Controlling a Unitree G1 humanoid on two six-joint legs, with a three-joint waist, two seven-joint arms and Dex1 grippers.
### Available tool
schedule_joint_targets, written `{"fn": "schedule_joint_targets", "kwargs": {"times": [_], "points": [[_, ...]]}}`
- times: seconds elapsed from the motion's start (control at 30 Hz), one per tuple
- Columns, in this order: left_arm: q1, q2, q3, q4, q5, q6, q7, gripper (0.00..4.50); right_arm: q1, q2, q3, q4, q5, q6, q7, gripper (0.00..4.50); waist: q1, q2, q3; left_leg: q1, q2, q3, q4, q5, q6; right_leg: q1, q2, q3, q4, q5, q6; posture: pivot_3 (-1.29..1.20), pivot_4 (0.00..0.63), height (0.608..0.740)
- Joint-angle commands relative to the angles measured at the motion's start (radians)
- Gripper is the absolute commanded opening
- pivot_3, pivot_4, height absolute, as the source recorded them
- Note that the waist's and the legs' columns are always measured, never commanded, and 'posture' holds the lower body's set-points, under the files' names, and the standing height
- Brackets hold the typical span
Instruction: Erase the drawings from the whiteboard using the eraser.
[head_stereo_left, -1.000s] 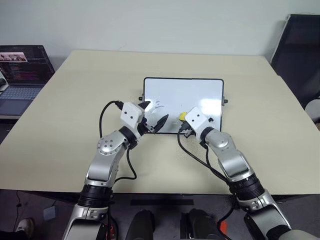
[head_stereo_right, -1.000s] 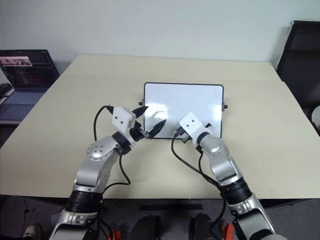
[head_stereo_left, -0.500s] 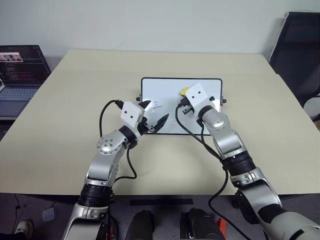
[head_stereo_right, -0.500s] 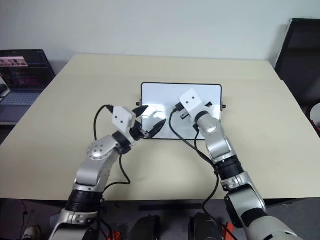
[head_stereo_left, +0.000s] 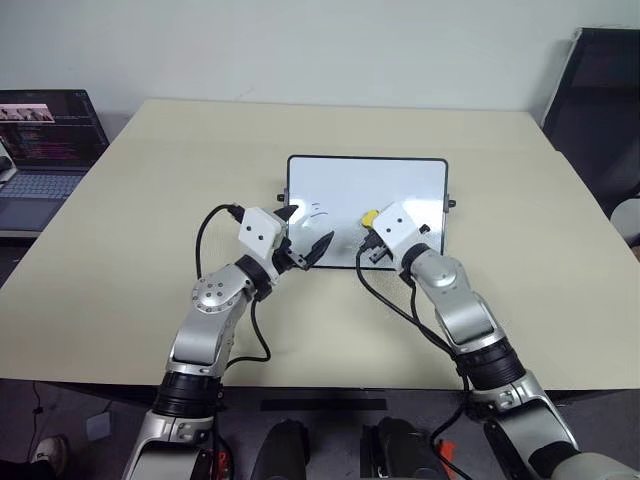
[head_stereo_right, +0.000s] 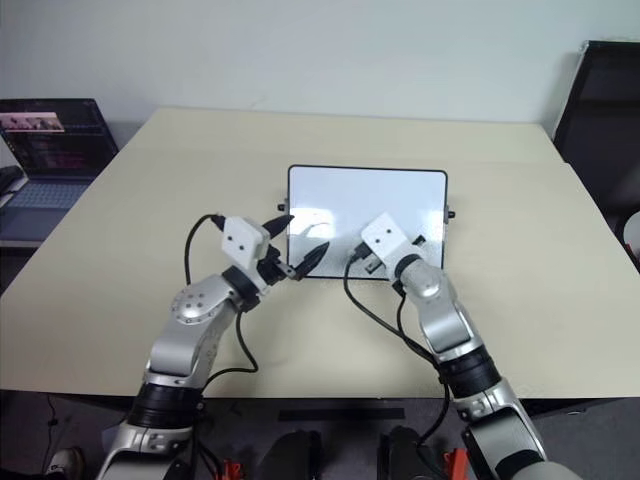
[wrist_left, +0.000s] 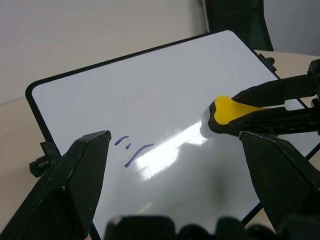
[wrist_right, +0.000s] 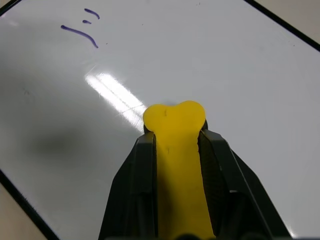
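Observation:
The whiteboard stands at a slant on the table, black-framed and glossy. The drawings show as a few short purple strokes on its left part, also seen in the left wrist view and the right wrist view. My right gripper is shut on the yellow eraser, whose rounded tip rests on the board's middle, to the right of the strokes. My left gripper stands open over the board's near left corner, its fingers apart and holding nothing.
An open laptop sits on a side surface at far left. A black chair stands beyond the table's right corner. The beige table spreads wide around the board.
Half a second ago the right gripper held the eraser at the board's far edge; it has since drawn back toward the near middle of the board. The left gripper has stayed put.

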Motion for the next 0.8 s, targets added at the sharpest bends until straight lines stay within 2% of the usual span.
{"fn": "schedule_joint_targets", "kwargs": {"times": [0.03, 0.23, 0.53, 0.8], "points": [[-0.009, 0.004, 0.014, -0.029, -0.008, -0.013, -0.004, 4.50, 0.043, -0.028, -0.008, -0.016, -0.015, 0.049, 0.004, 0.87, 0.001, 0.000, 0.000, 0.000, 0.000, 0.000, 0.000, 0.000, 0.000, 0.000, 0.000, 0.000, 0.000, 0.000, 0.000, 0.00, 0.150, 0.740], [-0.015, 0.001, 0.007, -0.032, -0.010, -0.004, -0.006, 4.50, 0.094, -0.044, -0.073, -0.091, 0.022, 0.040, -0.011, 0.87, 0.003, 0.000, 0.000, 0.000, 0.000, 0.000, 0.000, 0.000, 0.000, 0.001, 0.000, 0.000, 0.000, 0.000, 0.000, 0.00, 0.150, 0.740], [0.004, -0.002, 0.002, -0.062, -0.016, 0.012, -0.005, 4.50, 0.155, -0.085, -0.206, -0.182, 0.087, -0.203, -0.058, 0.87, 0.001, 0.000, 0.000, -0.001, -0.001, 0.000, -0.001, 0.000, 0.000, -0.001, 0.000, 0.000, -0.001, 0.000, 0.000, 0.00, 0.150, 0.740], [0.016, -0.009, -0.007, -0.069, -0.017, 0.020, -0.013, 4.50, 0.290, -0.117, -0.161, -0.114, 0.026, -0.450, -0.109, 0.87, -0.002, 0.000, 0.001, -0.001, 0.000, 0.002, -0.001, 0.000, 0.000, -0.001, 0.000, 0.000, -0.001, -0.001, 0.001, 0.00, 0.150, 0.740]]}}
